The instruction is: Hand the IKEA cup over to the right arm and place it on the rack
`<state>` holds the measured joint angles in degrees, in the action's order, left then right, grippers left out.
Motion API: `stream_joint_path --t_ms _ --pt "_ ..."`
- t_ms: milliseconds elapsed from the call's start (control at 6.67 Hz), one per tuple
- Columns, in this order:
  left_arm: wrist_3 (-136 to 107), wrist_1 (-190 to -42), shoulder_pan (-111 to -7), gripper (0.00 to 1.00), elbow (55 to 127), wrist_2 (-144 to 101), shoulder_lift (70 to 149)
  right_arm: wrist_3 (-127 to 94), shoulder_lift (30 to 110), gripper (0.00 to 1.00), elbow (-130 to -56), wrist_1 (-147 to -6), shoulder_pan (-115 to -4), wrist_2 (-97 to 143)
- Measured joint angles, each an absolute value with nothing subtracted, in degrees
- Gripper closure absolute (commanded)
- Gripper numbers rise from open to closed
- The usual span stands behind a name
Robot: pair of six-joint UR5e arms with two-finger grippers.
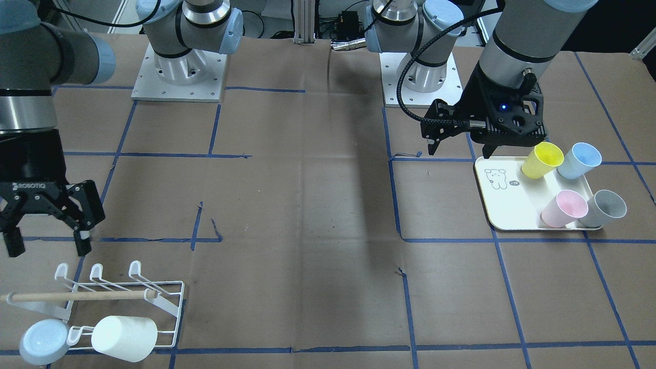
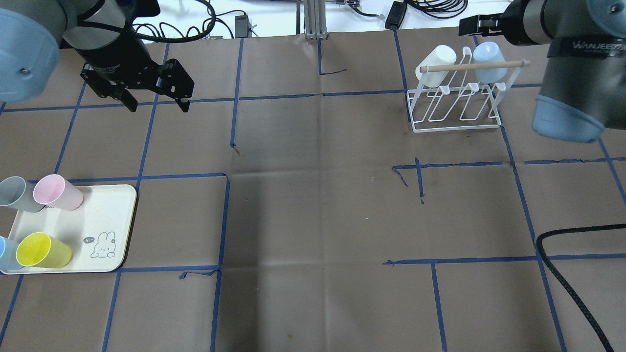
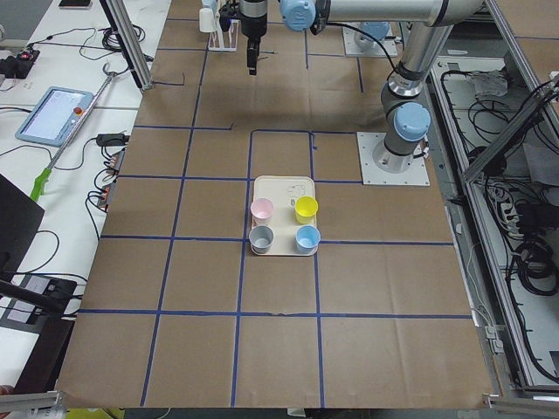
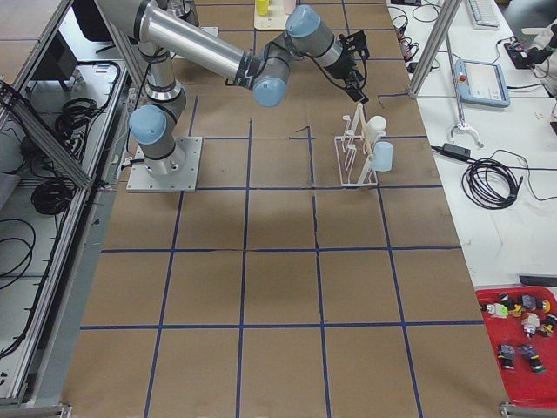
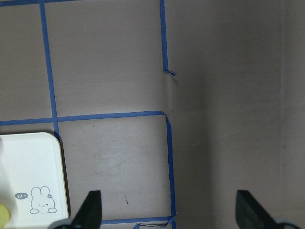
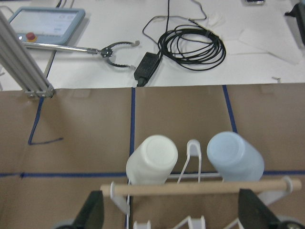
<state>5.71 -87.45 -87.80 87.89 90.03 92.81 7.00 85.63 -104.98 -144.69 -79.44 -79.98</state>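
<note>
Four cups lie on a cream tray [image 1: 505, 205]: yellow [image 1: 542, 160], light blue [image 1: 579, 160], pink [image 1: 564, 207] and grey [image 1: 606, 207]. My left gripper [image 1: 459, 148] hangs open and empty just beyond the tray's far corner; it also shows in the overhead view [image 2: 158, 105]. The white wire rack [image 1: 163, 306] holds a white cup [image 1: 124, 338] and a pale blue cup [image 1: 45, 341] under its wooden dowel [image 1: 77, 295]. My right gripper [image 1: 47, 242] is open and empty above the rack. In the right wrist view [image 6: 171, 212] it looks down on both racked cups.
Brown paper with blue tape lines covers the table [image 2: 313, 205]. The two arm bases [image 1: 179, 77] stand on the robot's side. A black cable [image 2: 572, 283] lies at the near right of the overhead view. A pendant and coiled cable [image 6: 190, 43] lie past the table edge.
</note>
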Motion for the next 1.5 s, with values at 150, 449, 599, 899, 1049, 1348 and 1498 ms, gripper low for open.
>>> stream_joint_path --t_ms 150,449,599,899,1049,1348,1498 --pt "5.71 -87.45 -87.8 0.01 87.89 90.03 92.81 6.93 88.11 0.0 -103.79 -130.24 -80.51 -79.97" --pt "5.71 -87.45 -87.82 0.01 87.83 90.08 92.81 7.45 89.74 0.0 -99.63 -106.51 -82.43 -80.1" --pt "5.71 -87.45 -87.83 0.01 87.83 90.06 92.81 7.45 90.22 0.0 -97.3 -99.5 -83.75 -81.34" --pt "5.71 -87.45 -87.85 0.01 87.83 90.05 92.81 5.72 91.01 0.0 -93.71 -93.73 -89.83 -87.13" --pt "5.71 -87.45 -87.83 0.01 87.82 90.04 92.81 2.8 91.28 0.0 -93.15 -92.21 -92.63 -88.3" --pt "5.71 -87.45 -87.82 0.01 87.81 90.04 92.81 -0.13 91.92 0.0 -93.13 -91.61 -94.35 -88.33" --pt "5.71 -87.45 -87.83 0.01 87.8 90.05 92.81 -0.27 92.56 0.0 -93.1 -91.62 -94.4 -88.3"
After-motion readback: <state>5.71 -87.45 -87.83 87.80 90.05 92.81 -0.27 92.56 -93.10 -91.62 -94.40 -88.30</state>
